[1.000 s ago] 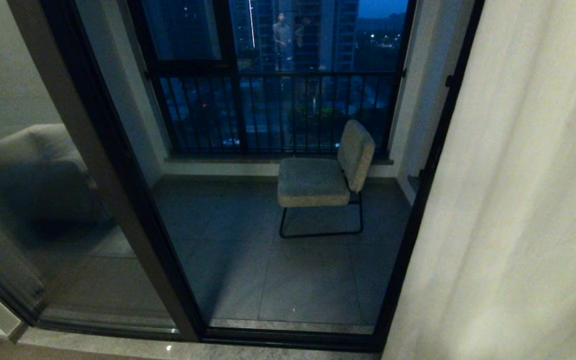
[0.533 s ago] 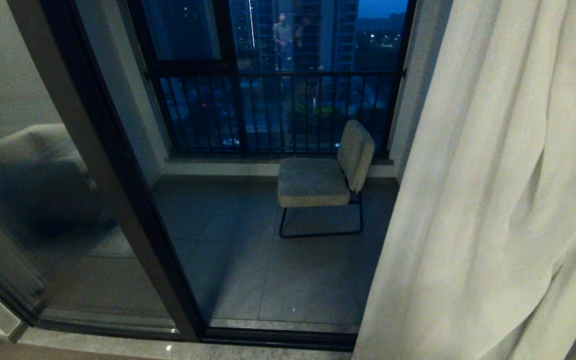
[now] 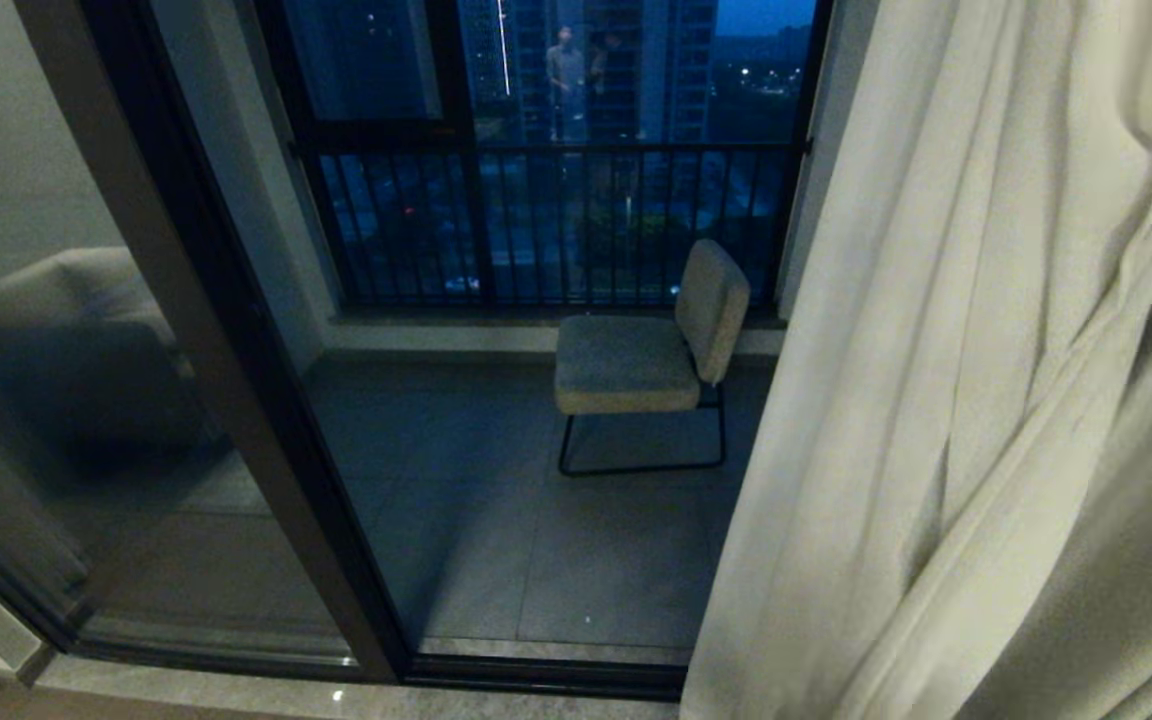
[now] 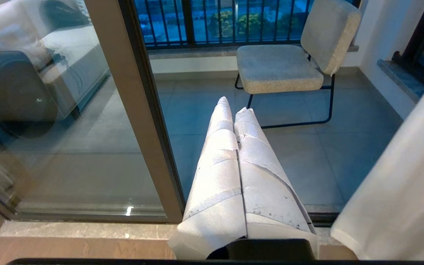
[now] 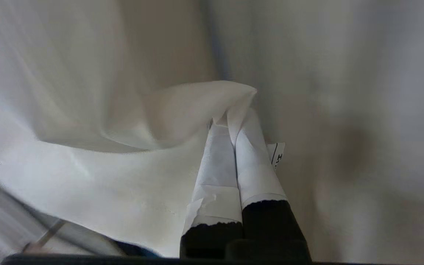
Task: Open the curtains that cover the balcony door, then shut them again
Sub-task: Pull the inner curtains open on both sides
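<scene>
A cream curtain [image 3: 986, 400] hangs on the right of the head view, its fabric drawn into slanting folds and its edge covering the right side of the balcony door [image 3: 236, 350]. In the right wrist view my right gripper [image 5: 234, 117] is shut on a fold of this curtain [image 5: 87, 176], which is pinched between the taped fingertips. My left gripper [image 4: 234, 106] is shut and empty, parked low and pointing through the door opening. The curtain's lower hem [image 4: 399, 206] shows beside it. Part of another curtain panel is in view at the lower left of the head view.
Beyond the dark-framed glass is a tiled balcony with a padded chair [image 3: 636, 350] and a black railing [image 3: 536, 230]. The left pane [image 3: 56, 400] reflects a sofa. A person's reflection [image 3: 566, 70] shows high in the glass. A stone sill [image 4: 68, 232] runs along the door's foot.
The right curtain's edge has moved left across the door opening, now hiding the right door frame. Its fabric has been pulled into taut slanting folds. The left arm has not moved.
</scene>
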{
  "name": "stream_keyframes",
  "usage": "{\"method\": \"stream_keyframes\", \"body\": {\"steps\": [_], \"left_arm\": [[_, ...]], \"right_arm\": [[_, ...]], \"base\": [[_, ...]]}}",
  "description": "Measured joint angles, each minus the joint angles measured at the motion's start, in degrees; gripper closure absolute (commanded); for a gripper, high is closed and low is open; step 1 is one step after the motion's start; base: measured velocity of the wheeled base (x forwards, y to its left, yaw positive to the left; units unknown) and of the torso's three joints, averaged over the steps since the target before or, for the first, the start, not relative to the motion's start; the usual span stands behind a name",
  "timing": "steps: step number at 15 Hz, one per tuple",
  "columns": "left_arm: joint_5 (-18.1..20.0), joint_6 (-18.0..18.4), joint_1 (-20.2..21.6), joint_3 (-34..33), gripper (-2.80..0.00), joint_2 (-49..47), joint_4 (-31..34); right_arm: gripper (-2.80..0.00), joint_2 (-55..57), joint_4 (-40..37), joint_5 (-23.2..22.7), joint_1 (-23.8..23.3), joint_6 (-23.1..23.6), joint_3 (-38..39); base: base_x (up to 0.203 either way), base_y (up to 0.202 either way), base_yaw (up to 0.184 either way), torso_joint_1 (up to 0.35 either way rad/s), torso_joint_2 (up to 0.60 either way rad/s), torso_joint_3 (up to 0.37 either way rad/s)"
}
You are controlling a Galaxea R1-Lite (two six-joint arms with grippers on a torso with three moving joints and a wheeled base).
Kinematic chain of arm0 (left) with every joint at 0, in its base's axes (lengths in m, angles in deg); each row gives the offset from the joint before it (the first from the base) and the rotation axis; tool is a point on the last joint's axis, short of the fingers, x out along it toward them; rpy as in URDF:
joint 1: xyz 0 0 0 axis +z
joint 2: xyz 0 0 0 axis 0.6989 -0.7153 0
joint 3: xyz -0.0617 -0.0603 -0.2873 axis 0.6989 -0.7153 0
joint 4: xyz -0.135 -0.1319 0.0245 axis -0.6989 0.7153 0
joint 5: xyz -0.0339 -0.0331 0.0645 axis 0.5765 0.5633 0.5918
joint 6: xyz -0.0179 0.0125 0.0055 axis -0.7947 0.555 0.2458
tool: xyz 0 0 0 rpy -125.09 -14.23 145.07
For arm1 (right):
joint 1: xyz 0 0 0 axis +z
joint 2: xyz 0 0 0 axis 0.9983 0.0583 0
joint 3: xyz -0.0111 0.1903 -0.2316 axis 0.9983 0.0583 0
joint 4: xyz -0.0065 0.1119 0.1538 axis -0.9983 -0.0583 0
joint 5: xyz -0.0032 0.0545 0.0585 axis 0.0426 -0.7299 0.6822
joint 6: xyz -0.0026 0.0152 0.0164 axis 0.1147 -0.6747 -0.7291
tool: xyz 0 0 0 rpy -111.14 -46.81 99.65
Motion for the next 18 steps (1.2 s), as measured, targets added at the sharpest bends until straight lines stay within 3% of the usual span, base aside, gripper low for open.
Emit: {"method": "stream_keyframes", "body": {"steps": [4,8,14,15,18], "left_arm": [[-0.01,0.00,0.00,0.00,0.00,0.00,-0.01],[-0.01,-0.02,0.00,0.00,0.00,0.00,-0.01],[0.00,-0.02,0.00,0.00,0.00,0.00,-0.01],[0.00,0.00,0.00,0.00,0.00,0.00,0.00],[0.00,0.00,0.00,0.00,0.00,0.00,-0.01]], "right_arm": [[0.00,1.59,0.80,1.01,1.37,0.24,-0.69],[0.00,5.36,0.85,7.83,1.48,-0.02,-4.96],[0.00,9.47,4.33,8.31,1.39,-0.14,-7.52],[-2.80,9.67,4.25,8.31,1.42,-0.13,-7.52],[-2.80,9.59,4.22,8.20,1.50,-0.04,-7.10]], "base": [[0.000,0.000,0.000,0.000,0.00,0.000],[0.000,0.000,0.000,0.000,0.00,0.000],[0.000,0.000,0.000,0.000,0.00,0.000],[0.000,0.000,0.000,0.000,0.00,0.000],[0.000,0.000,0.000,0.000,0.00,0.000]]}}
